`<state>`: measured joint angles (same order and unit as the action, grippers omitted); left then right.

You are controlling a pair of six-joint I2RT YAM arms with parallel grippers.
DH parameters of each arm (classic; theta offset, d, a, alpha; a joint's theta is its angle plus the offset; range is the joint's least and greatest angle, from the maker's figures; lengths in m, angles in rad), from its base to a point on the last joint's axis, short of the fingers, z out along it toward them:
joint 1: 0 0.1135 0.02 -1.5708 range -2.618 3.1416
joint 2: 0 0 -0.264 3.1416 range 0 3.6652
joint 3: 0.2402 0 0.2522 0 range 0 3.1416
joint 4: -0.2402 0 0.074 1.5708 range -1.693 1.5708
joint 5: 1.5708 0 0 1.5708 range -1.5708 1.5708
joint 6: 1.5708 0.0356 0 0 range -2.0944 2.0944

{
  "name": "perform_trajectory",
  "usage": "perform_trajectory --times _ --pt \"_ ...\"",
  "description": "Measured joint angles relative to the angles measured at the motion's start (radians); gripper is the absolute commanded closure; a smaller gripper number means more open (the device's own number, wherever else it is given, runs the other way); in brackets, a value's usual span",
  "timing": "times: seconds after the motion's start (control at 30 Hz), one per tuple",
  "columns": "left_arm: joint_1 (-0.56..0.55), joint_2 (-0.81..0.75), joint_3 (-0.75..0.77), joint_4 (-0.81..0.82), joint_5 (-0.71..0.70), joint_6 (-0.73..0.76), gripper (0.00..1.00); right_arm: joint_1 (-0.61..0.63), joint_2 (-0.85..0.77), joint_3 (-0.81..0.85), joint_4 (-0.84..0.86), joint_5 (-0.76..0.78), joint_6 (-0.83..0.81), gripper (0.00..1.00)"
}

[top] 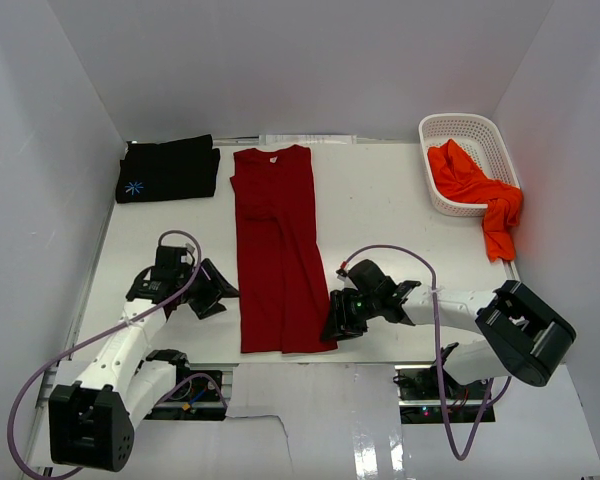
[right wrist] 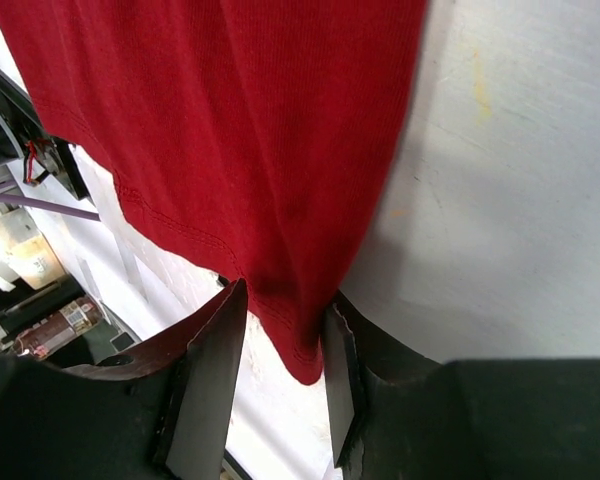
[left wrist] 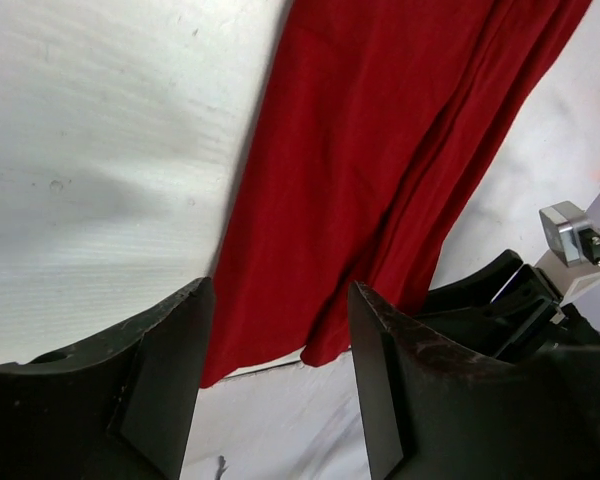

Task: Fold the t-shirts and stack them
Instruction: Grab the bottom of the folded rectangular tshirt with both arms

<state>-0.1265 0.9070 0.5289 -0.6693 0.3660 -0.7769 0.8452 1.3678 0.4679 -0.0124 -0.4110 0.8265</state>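
The dark red t-shirt (top: 275,240) runs lengthwise away from both arms, its near-right hem corner between the right pincer's (right wrist: 285,300) narrow-set jaws, grip unclear; the left pincer (left wrist: 280,292) gapes wide beside the other corner.

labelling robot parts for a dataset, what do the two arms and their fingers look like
Both the left arm and right arm have white tube-like links between bulky black joint housings. A pale purple cable loops loosely along each. The fingers are broad, flat, matte black blades with scuffed, dusty edges.
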Motion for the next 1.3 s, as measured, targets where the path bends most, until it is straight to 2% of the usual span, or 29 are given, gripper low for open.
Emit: perform_trajectory --times 0.33,0.63,0.77,1.03,1.3 --pt "0.0 -0.01 -0.106 0.035 0.048 -0.089 0.34 0.0 0.008 0.002 0.013 -0.006 0.0 0.58" --pt "-0.01 -0.028 -0.185 -0.012 0.035 -0.15 0.33 0.0 0.017 0.008 0.013 -0.008 0.0 0.58" --pt "-0.056 -0.031 -0.198 -0.002 0.037 -0.192 0.34 0.0 0.028 0.014 0.015 -0.014 0.0 0.58" --pt "-0.23 -0.035 -0.243 0.087 0.064 -0.33 0.34 -0.001 0.039 0.021 0.018 -0.02 0.0 0.58" --pt "-0.237 -0.068 -0.282 0.128 0.084 -0.395 0.37 -0.001 0.039 0.02 0.017 -0.017 0.0 0.6"
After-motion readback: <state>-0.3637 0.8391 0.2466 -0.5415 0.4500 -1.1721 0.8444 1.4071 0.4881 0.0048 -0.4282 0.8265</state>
